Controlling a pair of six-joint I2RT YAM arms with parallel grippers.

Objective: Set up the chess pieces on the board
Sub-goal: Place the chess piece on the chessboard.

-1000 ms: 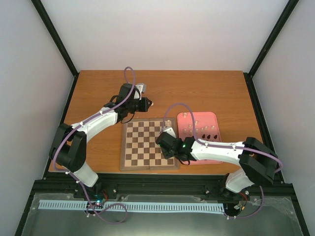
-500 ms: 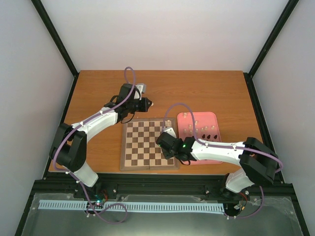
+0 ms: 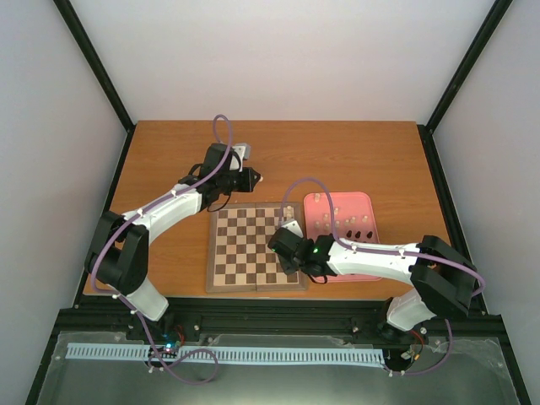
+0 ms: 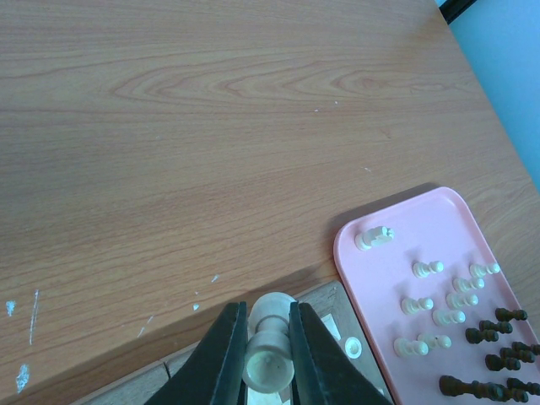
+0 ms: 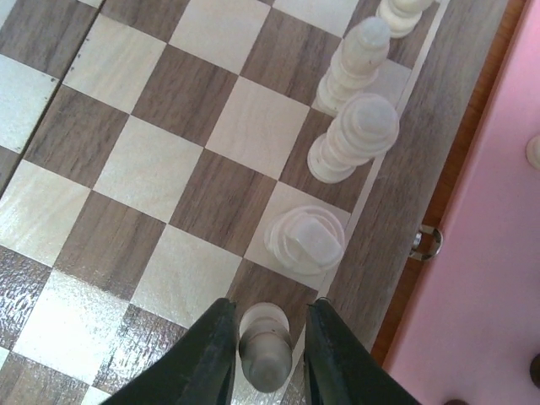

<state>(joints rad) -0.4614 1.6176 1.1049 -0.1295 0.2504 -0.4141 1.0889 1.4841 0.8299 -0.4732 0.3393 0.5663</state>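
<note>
Right claw (image 5: 270, 316) straddles cream piece (image 5: 264, 353), board (image 5: 169, 126) edge square.

We count one chessboard (image 3: 245, 253), one pink tray (image 3: 368, 202) and two grippers, a left gripper (image 4: 266, 309) and a right gripper (image 5: 268, 314), each with one of the cream pieces (image 4: 268, 359) between its fingers. Four more cream pieces stand on the chessboard. On the tray lie about nine cream pieces and at least six dark pieces (image 4: 498, 363), some cut off at the frame edge.

right claw (image 3: 286, 229): over board (image 3: 240, 253), right edge | left claw (image 3: 257, 178): beyond far edge | pink tray (image 3: 359, 201): beside board
</note>
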